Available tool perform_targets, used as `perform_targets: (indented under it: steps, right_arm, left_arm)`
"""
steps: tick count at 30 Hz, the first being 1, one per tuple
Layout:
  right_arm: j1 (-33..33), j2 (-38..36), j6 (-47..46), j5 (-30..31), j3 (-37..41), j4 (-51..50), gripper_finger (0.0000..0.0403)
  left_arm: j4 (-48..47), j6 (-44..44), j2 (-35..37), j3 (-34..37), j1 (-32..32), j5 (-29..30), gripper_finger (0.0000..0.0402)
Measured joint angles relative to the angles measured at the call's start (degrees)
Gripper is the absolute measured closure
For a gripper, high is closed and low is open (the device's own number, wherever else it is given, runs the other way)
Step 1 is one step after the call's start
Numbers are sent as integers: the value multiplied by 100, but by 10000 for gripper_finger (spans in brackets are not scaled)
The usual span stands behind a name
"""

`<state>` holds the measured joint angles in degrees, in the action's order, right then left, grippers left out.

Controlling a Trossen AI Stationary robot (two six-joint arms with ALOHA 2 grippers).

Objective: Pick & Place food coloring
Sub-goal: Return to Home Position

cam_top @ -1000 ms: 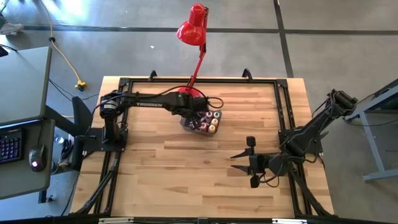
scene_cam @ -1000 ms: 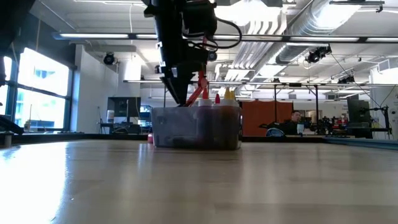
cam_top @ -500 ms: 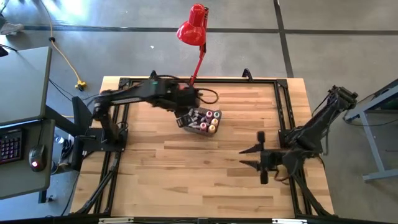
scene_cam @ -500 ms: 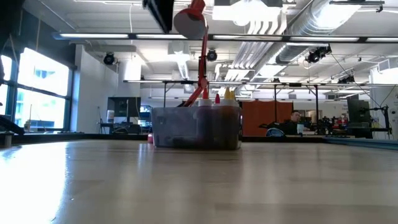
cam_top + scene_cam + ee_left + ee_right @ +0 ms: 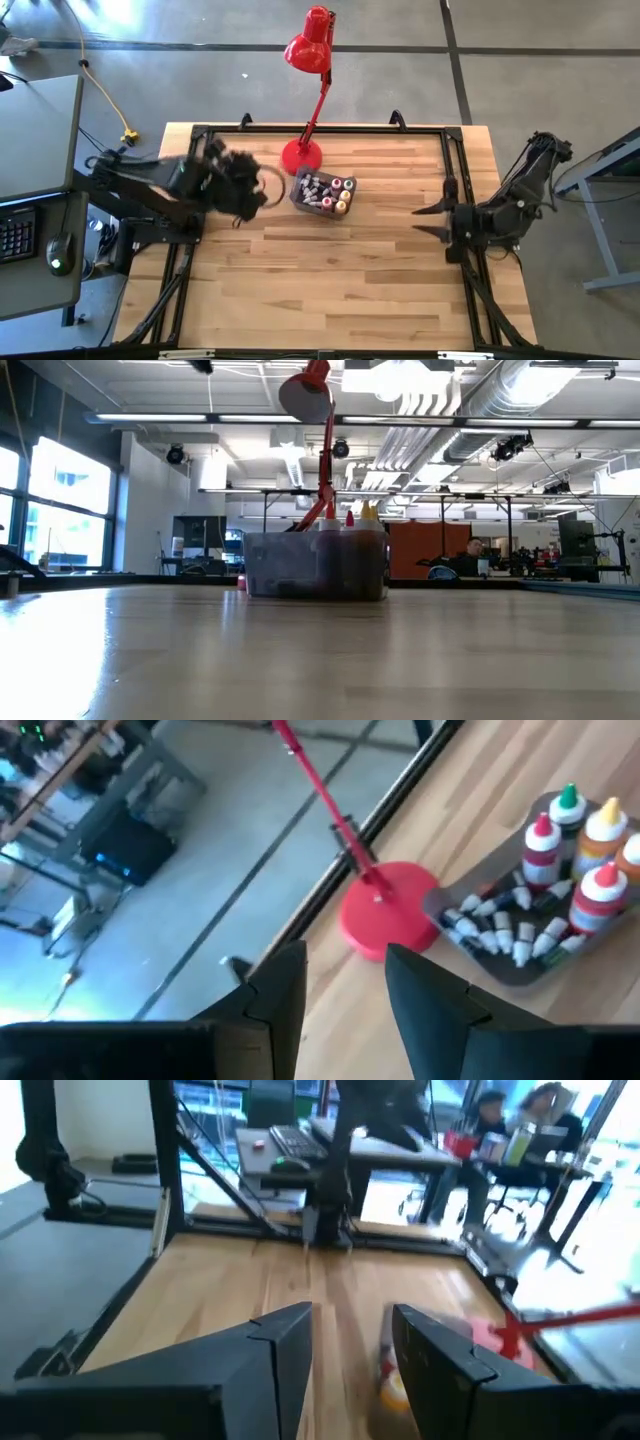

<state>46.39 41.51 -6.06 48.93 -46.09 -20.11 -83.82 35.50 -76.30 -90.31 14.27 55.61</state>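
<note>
The food coloring (image 5: 325,192) is a cluster of small bottles in a grey tub (image 5: 520,970) standing on the wooden table beside the red lamp's base (image 5: 301,157). Tiny white-capped bottles (image 5: 500,925) lie in the tub, and taller red, orange and green-capped ones (image 5: 570,860) stand upright. Their tips show above the tub's wall in the low view (image 5: 345,518). My left gripper (image 5: 345,985) hangs open above the table left of the tub (image 5: 255,192), holding nothing. My right gripper (image 5: 350,1340) is open and holds nothing, near the table's right edge (image 5: 422,220).
The red desk lamp (image 5: 310,40) rises from its base at the table's far edge, close behind the tub. A black frame (image 5: 455,190) runs around the tabletop. Bare wood (image 5: 320,280) lies between the tub and the near edge. People sit in the room beyond.
My left gripper has risen out of the tub and pulled back toward the table's left edge, tipping from pointing down toward level. My right gripper has drawn back toward the table's right and far edges and risen a little. Neither has changed its opening.
</note>
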Motion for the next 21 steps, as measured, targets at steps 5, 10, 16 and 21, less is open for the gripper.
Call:
perform_targets:
  steps: [5, 10, 16, 21]
  right_arm:
    - [0, -615, -400, 162, 383, -288, 269]
    - [0, -1321, -358, 325, 1204, 75, 269]
    - [2, -2430, -251, 271, 2070, 517, 269]
    - [4, -3427, 107, 150, 2534, 483, 269]
  left_arm:
    - [2301, 64, 898, 2598, 456, 162, 266]
    - [4567, -492, 1757, 4428, 811, -47, 266]
    - [6155, -1340, 2901, 5670, 942, -123, 266]
    - [7431, -2188, 4030, 6591, 937, -412, 266]
